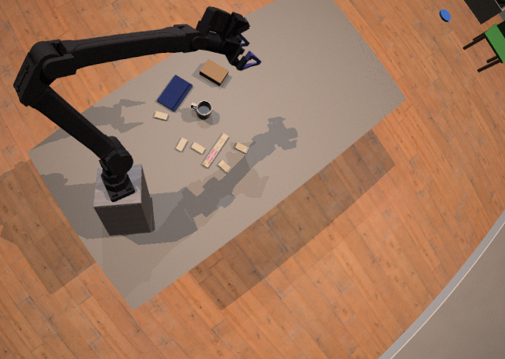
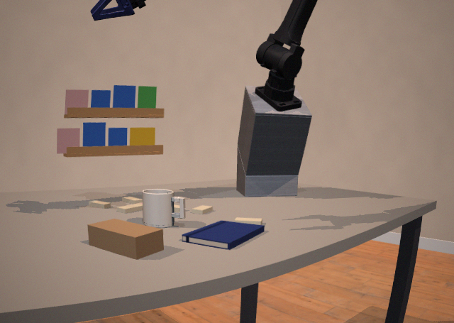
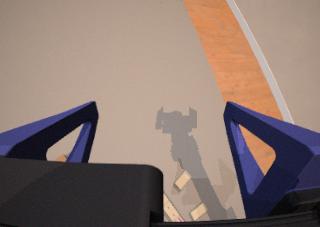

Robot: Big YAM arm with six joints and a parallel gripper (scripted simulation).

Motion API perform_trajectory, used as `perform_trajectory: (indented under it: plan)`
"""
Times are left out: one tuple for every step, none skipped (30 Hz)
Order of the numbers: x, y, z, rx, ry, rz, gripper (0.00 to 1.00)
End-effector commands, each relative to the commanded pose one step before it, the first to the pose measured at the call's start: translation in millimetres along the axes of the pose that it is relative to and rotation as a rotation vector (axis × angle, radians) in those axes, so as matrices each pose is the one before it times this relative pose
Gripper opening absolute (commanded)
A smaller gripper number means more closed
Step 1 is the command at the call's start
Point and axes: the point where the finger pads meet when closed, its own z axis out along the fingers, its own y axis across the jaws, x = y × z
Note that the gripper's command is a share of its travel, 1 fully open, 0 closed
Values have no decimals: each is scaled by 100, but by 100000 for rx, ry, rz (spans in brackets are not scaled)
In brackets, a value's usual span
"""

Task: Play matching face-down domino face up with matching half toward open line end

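- The claw (image 1: 245, 50) hangs high above the table (image 1: 334, 61), blue fingers spread wide apart, nothing between them.
- Just beside it in the top view lies a brown box (image 1: 214, 71); a blue notebook (image 1: 174, 92) and a mug (image 1: 203, 109) sit close by.
- The line of dominoes (image 1: 215, 150) lies flat, well apart from the claw.
- Five blank-backed dominoes lie around it — one (image 1: 241, 147) to its right, one (image 1: 223, 166) by its near end, two (image 1: 198, 147) to its left, one (image 1: 161, 115) farther left beside the notebook.
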Motion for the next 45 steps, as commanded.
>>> perform_trajectory:
  plan:
    - [-810,-50,-215,-2,-1544,611,100]
    - [-382,42,-43,-172,-738,-43,100]
    - [-382,42,-40,-172,-738,-43,100]
    - [-382,42,-37,-172,-738,-43,100]
    - [-383,42,-34,-172,-738,-43,100]
    - [-383,42,-31,-172,-738,-43,100]
    - [-383,42,-28,-172,-738,-43,100]
    - [-383,42,-25,-172,-738,-43,100]
    - [-383,41,-22,-172,-738,-43,100]
    - [0,0,0,0,0,0,100]
    - [0,0,0,0,0,0,100]
    - [0,0,0,0,0,0,100]
    - [0,0,0,0,0,0,100]
    - [0,0,0,0,0,0,100]
    - [0,0,0,0,0,0,100]
    - [0,0,0,0,0,0,100]
    - [3259,-294,170,1061,6228,-814,100]
    - [-366,29,-44,-118,-704,94,100]
    - [-367,29,-42,-118,-704,94,100]
    - [-367,29,-39,-118,-704,94,100]
    - [-367,30,-37,-118,-704,94,100]
    - [-367,30,-34,-118,-704,94,100]
    - [-368,31,-31,-118,-704,94,100]
    - [-368,31,-29,-118,-704,94,100]
    - [-368,31,-26,-118,-704,94,100]
    - [-368,32,-23,-118,-704,94,100]
    - [0,0,0,0,0,0,100]
    - [0,0,0,0,0,0,100]
    - [0,0,0,0,0,0,100]
    - [0,0,0,0,0,0,100]
    - [0,0,0,0,0,0,100]
    - [0,0,0,0,0,0,100]
    - [0,0,0,0,0,0,100]
    - [2713,-355,-69,297,4720,-1938,100]
    - [-1018,-41,-333,-850,-2437,-801,100]
    - [-1026,-46,-309,-850,-2437,-801,100]
    - [-1032,-52,-284,-850,-2437,-801,100]
    - [-1039,-58,-259,-850,-2437,-801,100]
    - [-1044,-64,-234,-850,-2437,-801,100]
    - [-1049,-71,-209,-850,-2437,-801,100]
    - [-1053,-77,-184,-850,-2437,-801,100]
    - [-1057,-84,-159,-850,-2437,-801,100]
    - [-1060,-92,-134,-850,-2437,-801,100]
    - [0,0,0,0,0,0,100]
    - [0,0,0,0,0,0,100]
